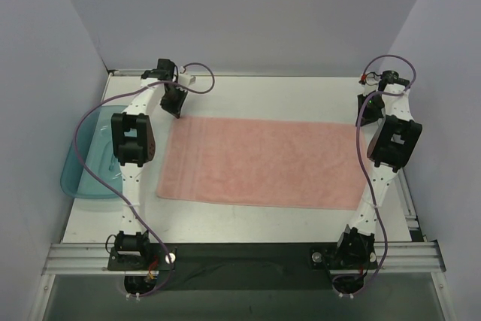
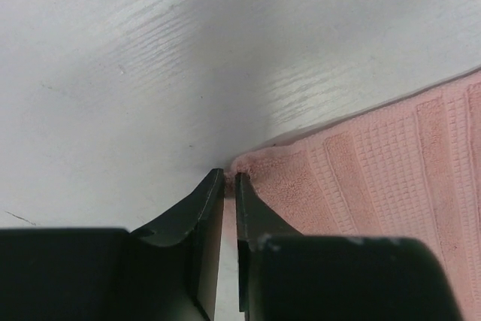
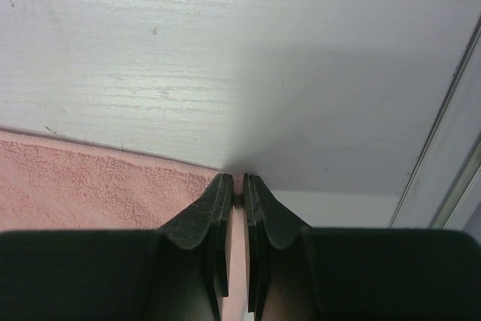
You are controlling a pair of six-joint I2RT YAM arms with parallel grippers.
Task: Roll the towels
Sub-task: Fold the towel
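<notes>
Salmon-pink towel (image 1: 259, 162) with woven grid bands; translucent teal tray (image 1: 77, 174).

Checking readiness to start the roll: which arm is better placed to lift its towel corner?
Right, narrowly. The right gripper is shut with towel showing between its jaws; the left gripper only meets its corner, grip unclear.

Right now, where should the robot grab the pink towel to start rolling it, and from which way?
By its two far corners, coming down from above. The towel lies flat and wide on the table, so only a thin corner fits between fingers. The left gripper and right gripper sit at those corners.
</notes>
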